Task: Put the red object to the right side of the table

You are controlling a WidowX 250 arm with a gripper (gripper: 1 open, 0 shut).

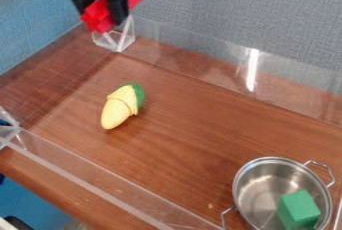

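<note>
The hand (110, 4) is at the upper left of the frame, at the end of a dark arm that comes in from the top edge. It is grasping the red block (96, 16), whose red shows on either side of the dark fingers, with part of it reaching toward the upper right. The block is up in the air, above the far left corner area of the bench (201, 124), and the pale gray-blue wall is behind it. The fingers and the block are somewhat blurred, so the exact points of contact cannot be made out.

Just below the block, a clear piece of plastic (118, 38) stands at the far edge of the bench. The bench has a reddish-brown wood-grain top with low clear walls along its edges, and a bright streak of light shows on the far one, right of the middle of the frame.

Left of the middle of the frame, a yellow toy vegetable (120, 108) lies on the wood, its green end toward the upper right and its yellow end toward the lower left. It is well apart from the hand. At the lower right of the frame is a silver metal pot (257, 177) with wire handles, and a green cube (298, 211) sits inside it, toward the pot's lower right part.
</note>
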